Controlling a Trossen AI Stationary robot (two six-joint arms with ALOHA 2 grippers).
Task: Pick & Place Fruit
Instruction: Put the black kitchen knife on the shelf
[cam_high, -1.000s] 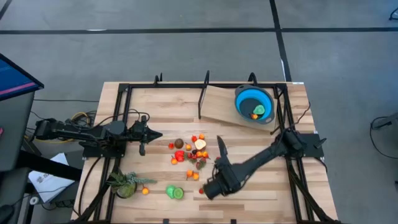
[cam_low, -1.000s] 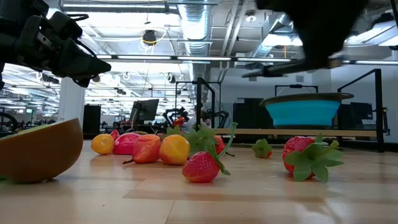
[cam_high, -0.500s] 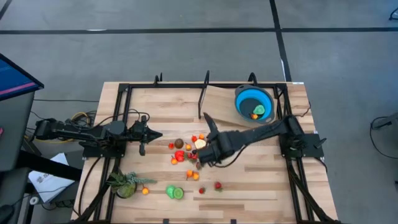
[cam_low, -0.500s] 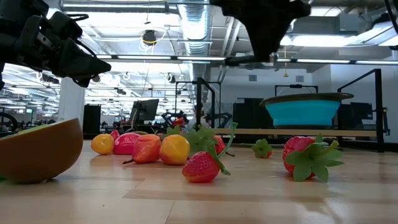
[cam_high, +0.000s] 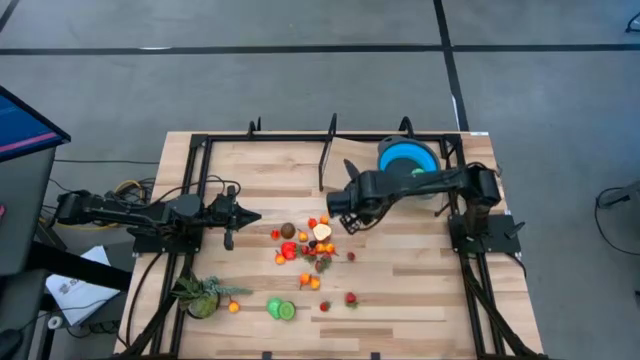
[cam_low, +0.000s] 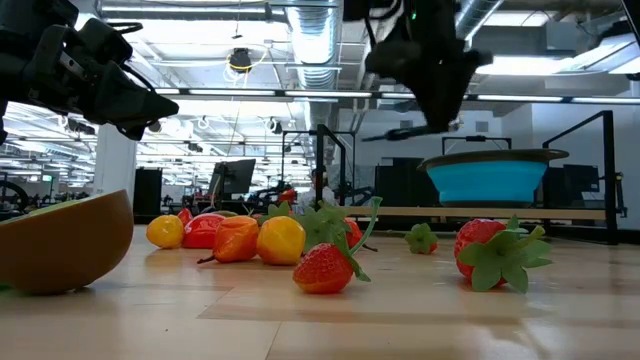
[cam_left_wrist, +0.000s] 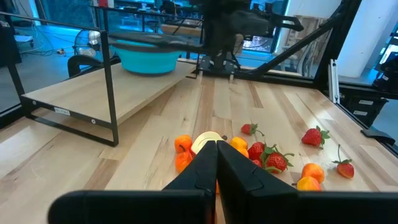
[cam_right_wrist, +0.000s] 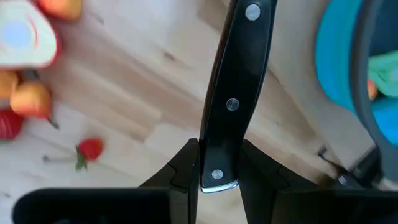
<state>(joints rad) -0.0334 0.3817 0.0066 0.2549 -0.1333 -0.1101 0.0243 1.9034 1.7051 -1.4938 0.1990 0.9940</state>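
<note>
Small toy fruits (cam_high: 305, 243) lie in a loose cluster at the table's middle, and they show in the left wrist view as fruits (cam_left_wrist: 261, 155) too. A blue bowl (cam_high: 398, 158) stands on a raised wooden board at the far right and holds a green and an orange piece. My right gripper (cam_high: 345, 213) hangs above the table between the cluster and the bowl, shut on a black-handled knife (cam_right_wrist: 233, 93). My left gripper (cam_high: 232, 216) waits shut at the table's left side, level, touching nothing. My right gripper pinches the knife's black handle near its butt end (cam_right_wrist: 217, 158) between its two fingers (cam_right_wrist: 183, 171), one on each narrow edge, the riveted face toward the wrist. The fingers point down, across the handle. The knife is lifted clear of the table, about level.
A spiky green plant (cam_high: 200, 295), a cut green fruit (cam_high: 282, 310) and single strawberries (cam_high: 350, 297) lie near the front edge. A brown half fruit (cam_low: 60, 240) sits close to the low camera. A black frame rail (cam_high: 325, 160) stands at the far middle.
My right gripper has swung from near the table's front edge toward the far edge, over the fruit cluster and toward the blue bowl, rising a little and rolling its wrist. The knife went with it, lifted clear, and has hardly turned.
</note>
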